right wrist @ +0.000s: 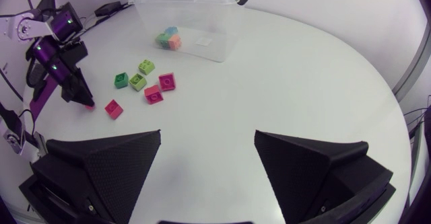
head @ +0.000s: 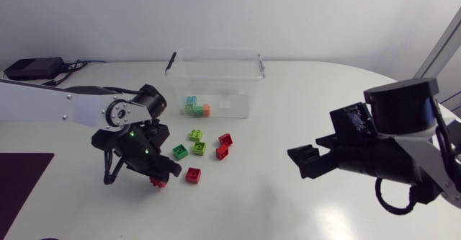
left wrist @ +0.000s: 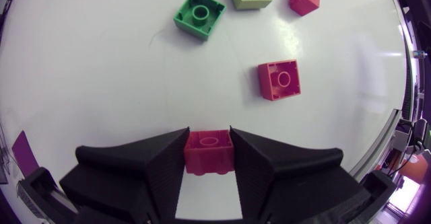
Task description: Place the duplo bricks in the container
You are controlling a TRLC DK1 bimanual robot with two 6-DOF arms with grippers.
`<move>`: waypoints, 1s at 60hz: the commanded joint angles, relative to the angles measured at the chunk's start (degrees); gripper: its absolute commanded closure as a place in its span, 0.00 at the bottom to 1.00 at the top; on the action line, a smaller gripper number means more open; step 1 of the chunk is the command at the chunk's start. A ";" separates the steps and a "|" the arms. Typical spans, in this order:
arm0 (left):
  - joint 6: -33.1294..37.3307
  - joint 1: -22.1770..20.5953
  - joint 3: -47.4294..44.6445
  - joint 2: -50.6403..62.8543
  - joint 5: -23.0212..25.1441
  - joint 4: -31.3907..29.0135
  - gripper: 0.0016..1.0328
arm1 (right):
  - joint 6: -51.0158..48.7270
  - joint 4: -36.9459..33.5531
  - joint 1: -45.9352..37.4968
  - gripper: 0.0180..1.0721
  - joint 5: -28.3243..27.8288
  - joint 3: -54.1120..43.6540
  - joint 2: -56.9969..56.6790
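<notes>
- L hand (left wrist: 209, 134): both fingers pressed on opposite sides of a red brick (left wrist: 209, 153), studs down. Narrow gap, just the brick's width.
- In head view the L hand (head: 160, 175) points down at near-left-centre of the tabletop (head: 288, 211), w/ the red brick (head: 156, 183) showing at its tips. Can't tell if the brick is touching the surface or just off it.
- L arm (head: 65, 107) comes in from the left edge; green light on its wrist.
- Second red brick (head: 193, 174) lies just right of the L hand, loose, not touching it; also seen ahead of the fingers in L wrist view (left wrist: 279, 80).
- Farther out, a loose cluster:
  - dark green brick (head: 179, 151)
  - lime brick (head: 199, 148) just right of it
  - another lime, the far lime brick (head: 196, 134), behind those
  - third red brick (head: 222, 151) and fourth red brick (head: 226, 139) on the cluster's right, close together.
- All are on the tabletop, outside the container (head: 238, 89).
- Container: clear plastic box, no lid on, far centre of the tabletop, beyond the cluster. Inside, at its left near corner, a few bricks: blue brick (head: 191, 101), green one (head: 195, 110), orange brick (head: 207, 109).
- R hand (right wrist: 207, 140): fingers wide apart, nothing between them. In head view the R hand (head: 301, 161) sits at the right side, above the tabletop, well apart from bricks and container.
- Dark purple sheet (head: 21, 175) at the near-left edge; black box (head: 32, 68) w/ cables at far left.
</notes>
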 commanded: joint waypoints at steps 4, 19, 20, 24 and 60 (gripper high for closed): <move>0.13 0.97 0.51 -4.50 0.34 -0.90 0.70 | -3.99 -2.81 4.41 0.05 4.49 6.16 6.67; 0.84 3.78 6.31 -8.36 0.34 -0.73 0.70 | -14.80 -8.61 4.85 0.05 1.32 15.13 24.34; 0.92 4.13 6.66 -8.54 0.34 -0.55 0.70 | -15.24 -8.35 4.94 0.05 1.24 15.22 24.69; 1.10 4.48 8.42 -8.89 0.34 -0.20 0.70 | -15.94 -8.00 5.20 0.05 0.09 16.09 25.74; 1.80 2.81 28.11 -0.54 0.34 17.99 0.70 | -16.82 -1.93 13.47 0.05 -3.69 24.62 43.59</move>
